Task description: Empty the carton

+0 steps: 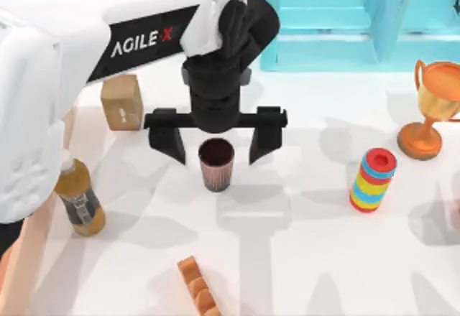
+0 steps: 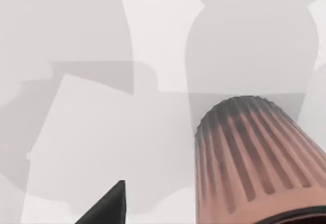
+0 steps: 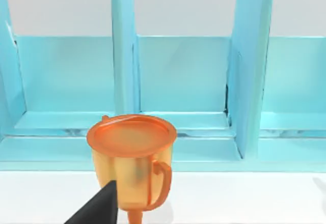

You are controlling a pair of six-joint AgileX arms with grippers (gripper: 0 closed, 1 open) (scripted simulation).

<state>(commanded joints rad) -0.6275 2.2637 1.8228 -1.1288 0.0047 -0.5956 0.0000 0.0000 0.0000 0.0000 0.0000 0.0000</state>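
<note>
Left gripper [image 1: 215,142]: black, two flat fingers spread wide, hanging over the middle of the table. Nothing clasped.

Cup [image 1: 216,164]: ribbed, tapered, salmon-pink sides with dark grooves and a dark rim; stands upright on the table between the fingers, touched by neither as far as the top view lets one judge. Left wrist view: same cup [image 2: 254,163] close up, one black fingertip [image 2: 109,206] beside it, apart.

Table [image 1: 309,244]: plain white, matte, crossed by grey shadows.

Block [image 1: 121,101]: small tan cuboid, upright, left of the gripper.

Bottle [image 1: 79,201]: amber liquid, dark label, pale cap; stands at the left, outside the carton.

Carton [image 1: 25,255]: salmon-orange, thick plain wall, at the left edge of the top view, largely hidden under the white left arm; its further outline cannot be made out.

Bread [image 1: 198,287]: orange-brown segmented loaf, lying near the front edge.

Ring stack [image 1: 373,180]: cylinder of red, yellow and blue bands, right of centre.

Trophy [image 1: 431,108]: glossy orange-gold cup with handles on a round foot, far right.

Cabinet [image 1: 338,21]: light blue, open compartments, at the back.

Right gripper: right wrist view gives one black fingertip [image 3: 99,208] before the trophy [image 3: 132,158] and cabinet [image 3: 183,76]; finger spread cannot be told.
</note>
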